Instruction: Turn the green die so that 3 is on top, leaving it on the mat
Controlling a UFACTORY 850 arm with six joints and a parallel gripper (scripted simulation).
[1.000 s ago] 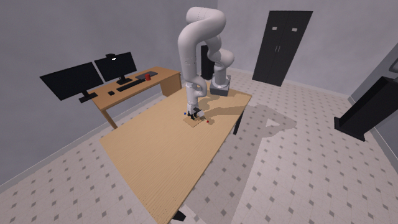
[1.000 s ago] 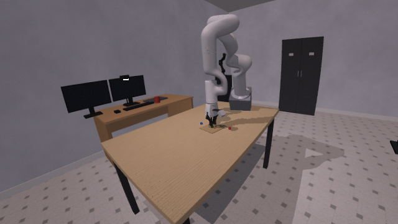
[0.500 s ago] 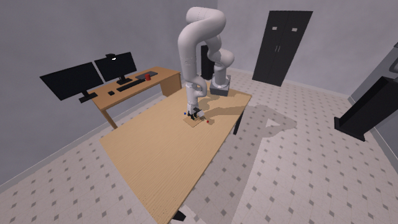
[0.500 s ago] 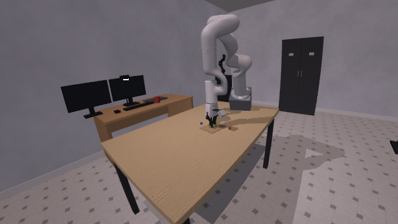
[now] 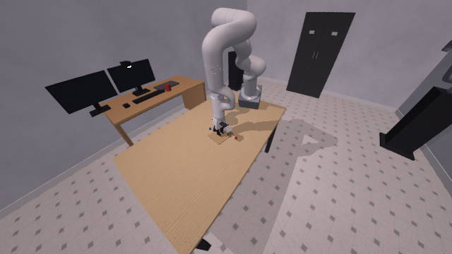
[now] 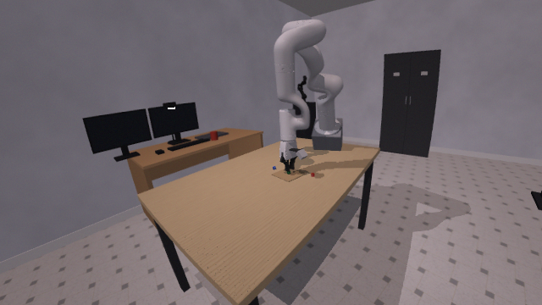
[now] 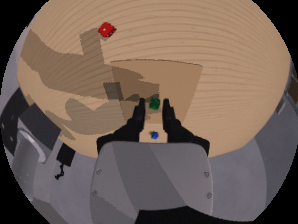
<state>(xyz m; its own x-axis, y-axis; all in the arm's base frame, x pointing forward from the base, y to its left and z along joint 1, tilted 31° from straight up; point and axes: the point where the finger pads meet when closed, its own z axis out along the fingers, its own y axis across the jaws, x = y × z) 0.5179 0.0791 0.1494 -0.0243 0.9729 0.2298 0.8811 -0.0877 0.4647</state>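
Note:
The green die (image 7: 154, 103) (image 6: 288, 173) lies on the small tan mat (image 7: 188, 83) (image 5: 220, 140) (image 6: 283, 176) near the middle of the table. My gripper (image 7: 153, 105) (image 5: 219, 133) (image 6: 288, 170) points straight down over the mat. Its fingers are partly open, with one tip on each side of the green die, and a small gap shows. The die's pips are too small to read. A blue die (image 7: 153, 135) (image 5: 210, 128) (image 6: 273, 168) lies on the table just off the mat. A red die (image 7: 107, 30) (image 5: 235, 137) (image 6: 312, 174) lies off the mat on the other side.
The arm's grey base (image 5: 249, 100) (image 6: 327, 139) stands on the far end of the wooden table (image 5: 183, 176) (image 6: 237, 220). A second desk (image 5: 148, 102) with two monitors, a keyboard and a red cup stands to the left, apart from the table.

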